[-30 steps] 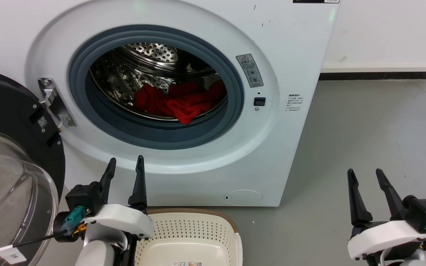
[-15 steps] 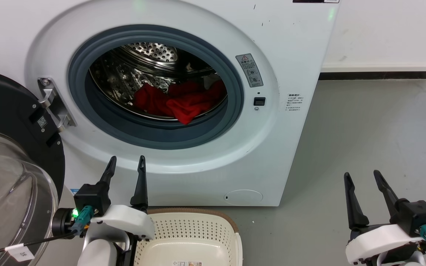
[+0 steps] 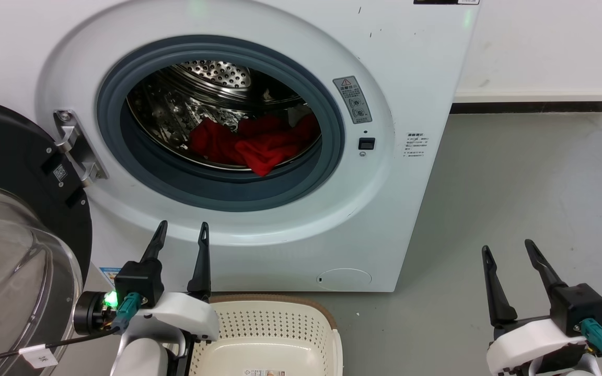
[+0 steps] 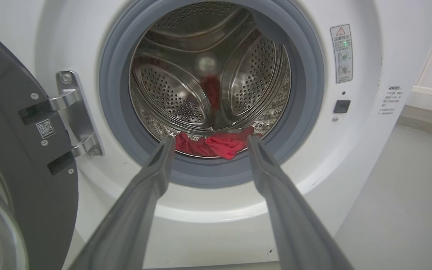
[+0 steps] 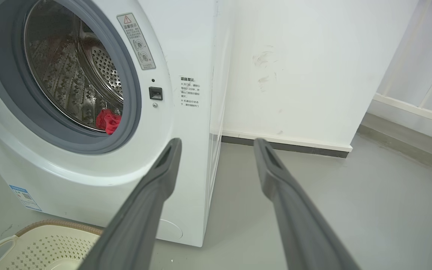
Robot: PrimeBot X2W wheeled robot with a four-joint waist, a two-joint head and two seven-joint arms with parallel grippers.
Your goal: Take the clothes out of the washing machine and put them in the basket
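The basket (image 3: 280,334) is cut off by the bottom edge at 6 o'clock in the head view, its 9 o'clock side hidden behind the left arm's white wrist (image 3: 175,313). Its floor label (image 3: 264,373) is sliced through and unreadable. The clothes (image 3: 259,143) lie partly behind the grey door seal (image 3: 217,188). The glass door (image 3: 13,250) runs off at 9 o'clock. Print on the warning sticker (image 3: 352,99) is too small to read.

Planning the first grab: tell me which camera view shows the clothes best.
The head view: it looks down into the drum and shows the clothes as a broad red heap. The left wrist view catches a low red strip at the drum's lip; the right wrist view, a small red patch.
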